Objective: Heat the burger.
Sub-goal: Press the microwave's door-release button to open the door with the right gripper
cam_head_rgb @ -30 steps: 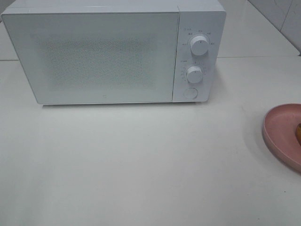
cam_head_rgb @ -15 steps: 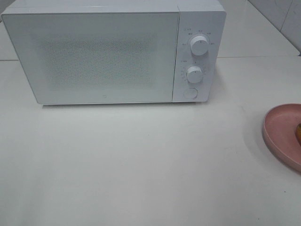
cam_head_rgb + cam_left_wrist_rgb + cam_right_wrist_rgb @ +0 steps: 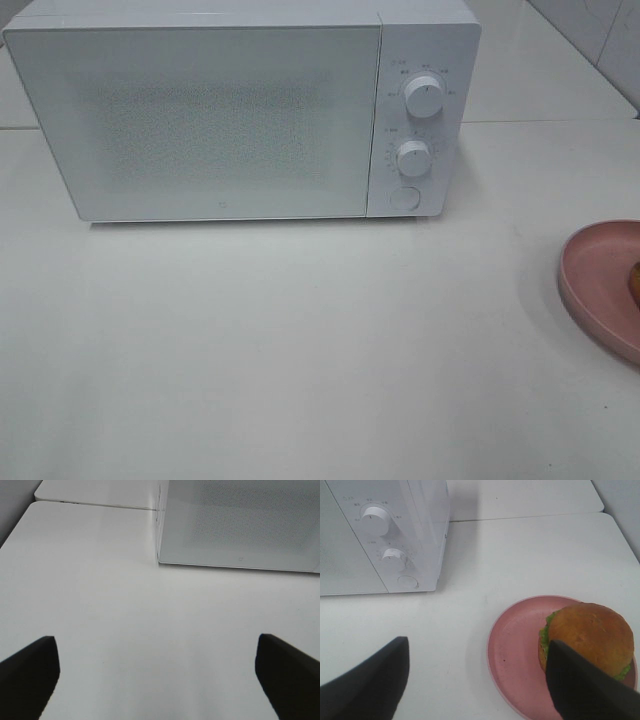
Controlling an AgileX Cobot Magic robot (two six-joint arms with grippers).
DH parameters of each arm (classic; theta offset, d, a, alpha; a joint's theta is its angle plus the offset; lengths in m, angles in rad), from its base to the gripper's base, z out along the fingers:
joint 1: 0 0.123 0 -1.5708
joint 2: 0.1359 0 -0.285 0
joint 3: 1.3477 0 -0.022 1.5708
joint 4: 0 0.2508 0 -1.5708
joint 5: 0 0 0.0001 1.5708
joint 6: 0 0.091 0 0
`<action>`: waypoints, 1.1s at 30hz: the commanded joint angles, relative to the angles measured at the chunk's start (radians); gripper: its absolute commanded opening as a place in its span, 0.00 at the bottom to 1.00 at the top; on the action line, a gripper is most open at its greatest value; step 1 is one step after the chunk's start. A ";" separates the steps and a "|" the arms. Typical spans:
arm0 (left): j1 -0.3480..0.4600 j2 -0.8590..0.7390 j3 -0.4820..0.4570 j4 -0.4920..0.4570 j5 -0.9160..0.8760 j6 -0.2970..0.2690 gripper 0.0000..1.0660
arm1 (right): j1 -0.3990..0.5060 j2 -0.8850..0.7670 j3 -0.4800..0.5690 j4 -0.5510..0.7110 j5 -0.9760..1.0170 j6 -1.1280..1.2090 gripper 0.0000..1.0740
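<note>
The burger [image 3: 590,632], a golden-brown bun with green lettuce at its edge, sits on a pink round plate [image 3: 512,647] to the right of the white microwave [image 3: 240,110]. In the exterior high view only a sliver of the burger [image 3: 636,281] shows at the right edge, on the plate [image 3: 595,285]. My right gripper [image 3: 475,685] is open above the table just short of the plate, and one dark finger [image 3: 590,692] overlaps the burger's near side in the picture. My left gripper [image 3: 157,680] is open over bare table, in front of the microwave's left corner [image 3: 165,555]. Neither gripper holds anything.
The microwave door [image 3: 200,120] is shut. Two white knobs [image 3: 424,97] and a round button [image 3: 404,197] sit on its right panel. The white table [image 3: 300,350] stretches in front. Neither arm shows in the exterior high view.
</note>
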State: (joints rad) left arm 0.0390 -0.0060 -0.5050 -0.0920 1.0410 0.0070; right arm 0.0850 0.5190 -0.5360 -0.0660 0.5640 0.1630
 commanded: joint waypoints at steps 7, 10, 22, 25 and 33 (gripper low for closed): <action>0.002 -0.026 0.002 -0.008 -0.008 -0.007 0.94 | -0.002 0.199 -0.009 -0.003 -0.192 0.005 0.68; 0.002 -0.026 0.002 -0.008 -0.008 -0.007 0.94 | -0.002 0.258 -0.009 -0.004 -0.244 0.005 0.68; 0.002 -0.026 0.002 -0.008 -0.008 -0.007 0.94 | -0.002 0.444 0.030 -0.058 -0.575 0.001 0.68; 0.002 -0.026 0.002 -0.008 -0.008 -0.007 0.94 | -0.002 0.474 0.088 -0.057 -0.729 0.001 0.68; 0.002 -0.026 0.002 -0.008 -0.008 -0.007 0.94 | -0.002 0.559 0.199 0.002 -1.035 -0.011 0.68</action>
State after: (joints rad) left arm 0.0390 -0.0060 -0.5050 -0.0920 1.0410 0.0070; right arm 0.0850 1.0540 -0.3640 -0.0900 -0.3670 0.1630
